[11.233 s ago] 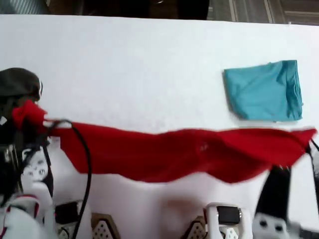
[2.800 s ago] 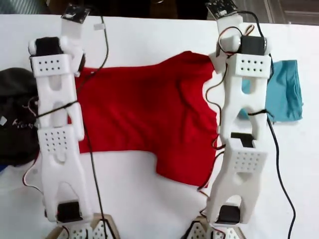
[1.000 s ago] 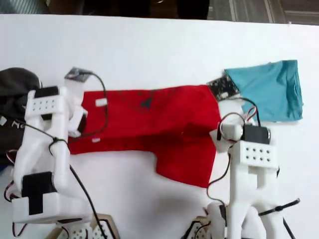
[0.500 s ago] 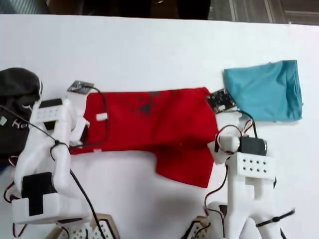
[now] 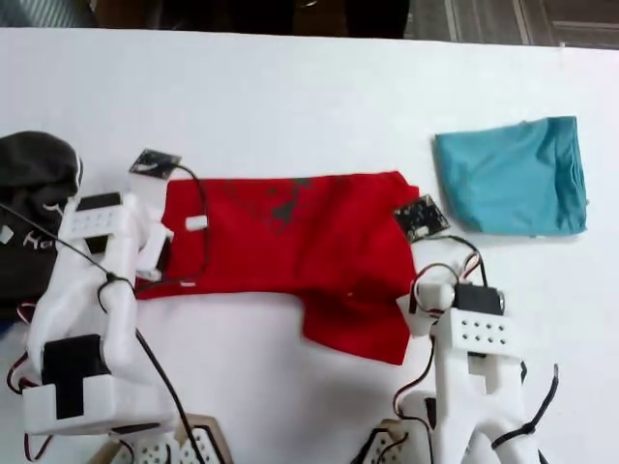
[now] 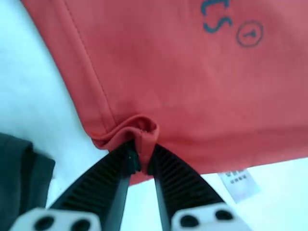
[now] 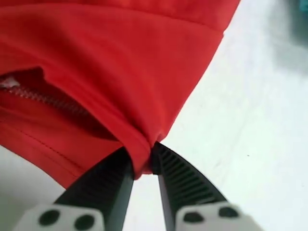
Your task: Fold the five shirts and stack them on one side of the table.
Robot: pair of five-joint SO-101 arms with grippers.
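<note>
One white table (image 5: 290, 87) carries three garments. One red shirt (image 5: 290, 251) lies flat across the centre, printed side up, with a flap reaching toward the near edge at its right end. Two white arms stand at its ends: the left arm (image 5: 87, 290) and the right arm (image 5: 479, 377). One teal shirt (image 5: 511, 176), folded to a rectangle, sits on the right side of the table, near the red shirt but apart from it. One dark garment (image 5: 34, 169) is bunched at the left edge, beside the left arm. The left gripper (image 6: 143, 161) pinches a raised fold of the red shirt's hem. The right gripper (image 7: 143, 161) is clamped on the shirt's folded edge at the opposite end.
</note>
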